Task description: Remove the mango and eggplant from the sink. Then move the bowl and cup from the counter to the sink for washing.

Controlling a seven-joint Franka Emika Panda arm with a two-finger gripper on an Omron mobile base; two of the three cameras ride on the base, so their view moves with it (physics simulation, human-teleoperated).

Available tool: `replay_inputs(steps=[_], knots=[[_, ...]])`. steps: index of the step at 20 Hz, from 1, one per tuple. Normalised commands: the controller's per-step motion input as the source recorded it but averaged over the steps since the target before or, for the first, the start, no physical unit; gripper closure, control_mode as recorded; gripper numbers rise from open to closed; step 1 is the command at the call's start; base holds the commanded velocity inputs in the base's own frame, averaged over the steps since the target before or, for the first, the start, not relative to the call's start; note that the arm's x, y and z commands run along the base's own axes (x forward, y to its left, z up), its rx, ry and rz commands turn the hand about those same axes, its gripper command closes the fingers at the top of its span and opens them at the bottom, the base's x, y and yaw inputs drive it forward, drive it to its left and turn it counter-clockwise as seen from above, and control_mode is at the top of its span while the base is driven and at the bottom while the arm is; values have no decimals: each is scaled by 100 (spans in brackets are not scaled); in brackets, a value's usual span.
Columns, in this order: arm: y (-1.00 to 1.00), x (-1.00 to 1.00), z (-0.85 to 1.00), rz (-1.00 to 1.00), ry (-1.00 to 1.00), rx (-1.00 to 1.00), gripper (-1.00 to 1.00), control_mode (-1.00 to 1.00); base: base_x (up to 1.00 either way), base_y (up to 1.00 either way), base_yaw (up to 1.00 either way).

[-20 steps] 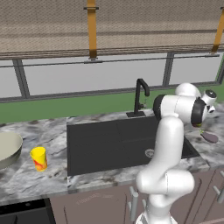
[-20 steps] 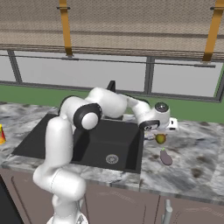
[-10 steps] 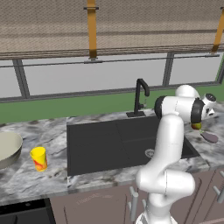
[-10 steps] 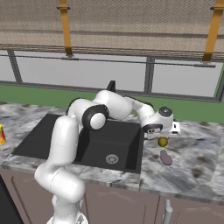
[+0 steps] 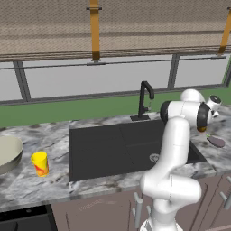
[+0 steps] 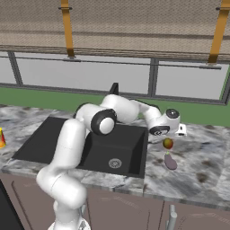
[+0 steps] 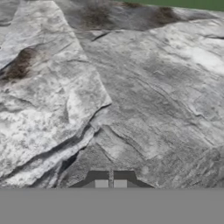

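My gripper (image 7: pixel 110 183) is shut, its two fingertips together with nothing between them, looking down at bare marble counter (image 7: pixel 131 87). In the right base view the gripper (image 6: pixel 165 134) hovers over the counter (image 6: pixel 202 166) just right of the sink (image 6: pixel 58 134). The red-orange mango (image 6: pixel 167 143) rests right under it, apart from the fingers. The purple-grey eggplant (image 6: pixel 170 161) lies a little nearer the counter's front edge. From the left base view the eggplant (image 5: pixel 216 141) shows right of the arm. The yellow cup (image 5: pixel 39 163) and the pale bowl (image 5: pixel 6 153) stand left of the sink (image 5: pixel 113 149).
A black curved faucet (image 5: pixel 145 99) rises behind the basin, whose round metal drain (image 6: pixel 115 163) lies near its front right. My white arm arches across the basin's right half. A window and a green sill run along the back. The cup (image 6: pixel 1 138) peeks in at the far left.
The fingers have closed together with nothing in them. The hand crept slightly right over the counter and the mango sank a little, now sitting below the fingers.
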Motion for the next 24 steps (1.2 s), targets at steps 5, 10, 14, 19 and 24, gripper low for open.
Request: replay_inputs(steps=[5,10,14,19,24], knots=[[-5,6,-29,0,4,0,-100,-100,0,0,0],[-15,0,-14,0,1,0,-100,-100,0,0,0],[-15,-3,32,0,-20,0,-100,-100,0,0,0],[-3,-20,47,0,-18,0,-100,-100,0,0,0],[17,-27,44,0,-15,0,-100,-100,0,0,0]])
